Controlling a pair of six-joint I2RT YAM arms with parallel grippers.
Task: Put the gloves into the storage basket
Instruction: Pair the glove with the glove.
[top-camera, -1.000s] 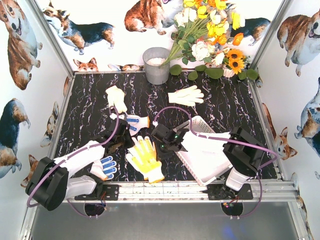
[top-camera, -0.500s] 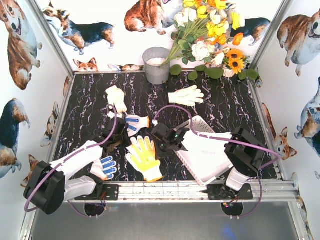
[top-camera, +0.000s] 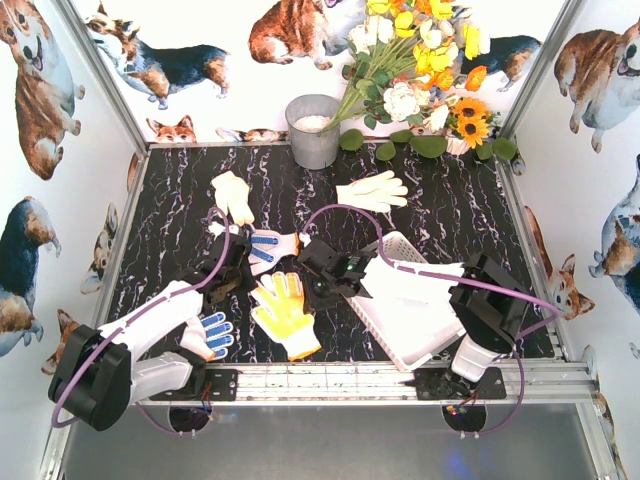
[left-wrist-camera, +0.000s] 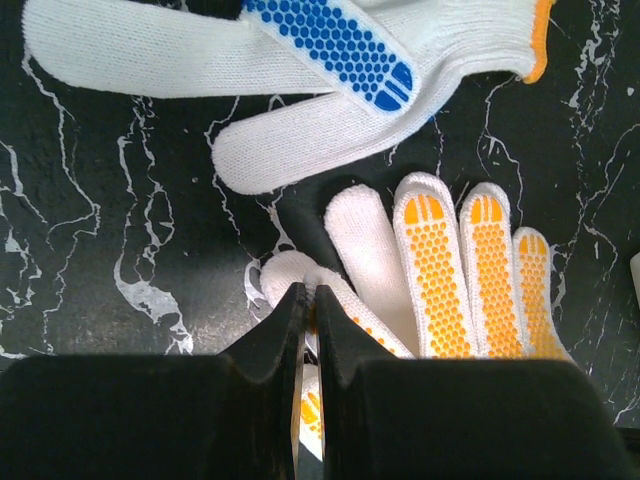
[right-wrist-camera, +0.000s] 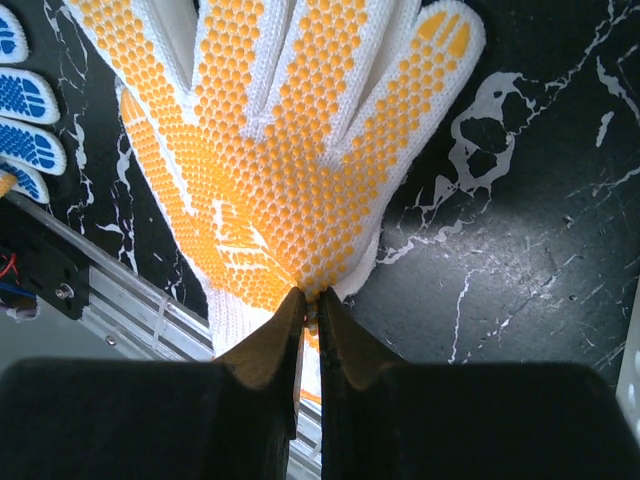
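Note:
The yellow-palmed glove (top-camera: 284, 316) lies palm up on the black marble table between my two arms. My left gripper (top-camera: 252, 290) is shut on one finger of it; the left wrist view shows the jaws (left-wrist-camera: 309, 298) pinching the white knit, with the yellow glove (left-wrist-camera: 450, 270) to their right. My right gripper (top-camera: 308, 296) is shut on the glove's edge near the palm (right-wrist-camera: 280, 130), as the right wrist view (right-wrist-camera: 310, 300) shows. The white lattice storage basket (top-camera: 430, 335) sits tilted at the right, under the right arm. A blue-dotted glove (top-camera: 268, 245) lies just beyond the left gripper (left-wrist-camera: 330, 50).
Another blue-dotted glove (top-camera: 212, 334) lies by the left arm near the front rail (top-camera: 330, 378). A cream glove (top-camera: 232, 194) and a white glove (top-camera: 372, 190) lie farther back. A grey bucket (top-camera: 313, 130) and flowers (top-camera: 420, 70) stand at the back wall.
Both grippers have shifted slightly away from the front rail, and the yellow glove has moved a little left and back with them.

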